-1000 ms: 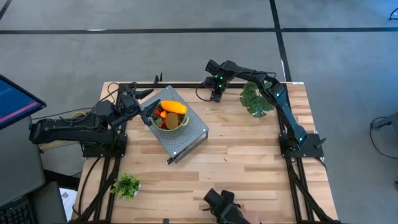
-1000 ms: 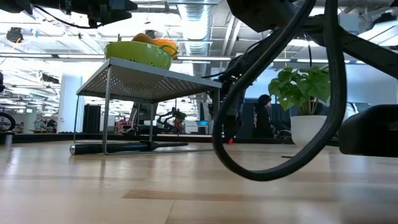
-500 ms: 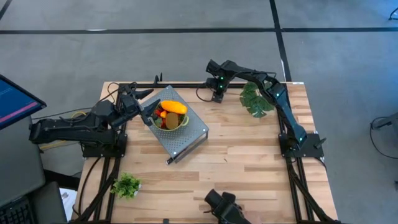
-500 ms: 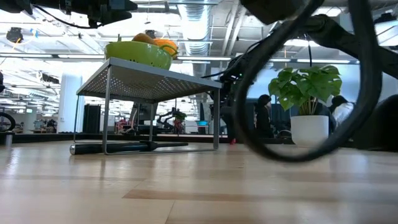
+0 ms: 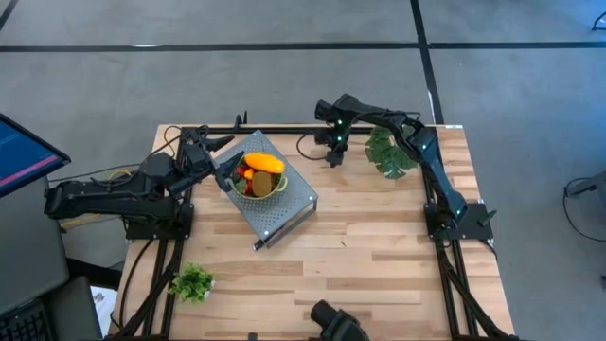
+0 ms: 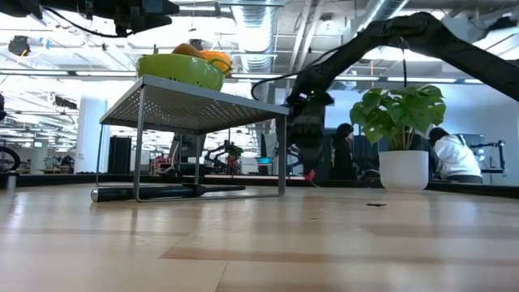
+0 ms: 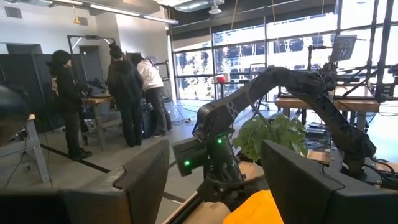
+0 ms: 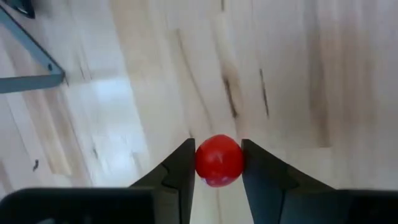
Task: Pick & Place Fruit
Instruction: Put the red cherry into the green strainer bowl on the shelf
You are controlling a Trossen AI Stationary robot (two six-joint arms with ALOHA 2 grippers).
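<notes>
Fruit: a small red ball is now pinched between the right gripper's fingers, which have narrowed and lifted it just off the tabletop. Next comes the green bowl, beside which the left gripper waits wide.

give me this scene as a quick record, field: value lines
right gripper: at the table's far edge, shut on a small red ball, above the wood
left gripper: open, by the green bowl
bowl: on a perforated metal rack, holding a yellow-orange fruit and other pieces
under rack: a black-handled knife on the table
plants: one near the right arm, one at the near left corner
background: people standing beyond the table
</notes>
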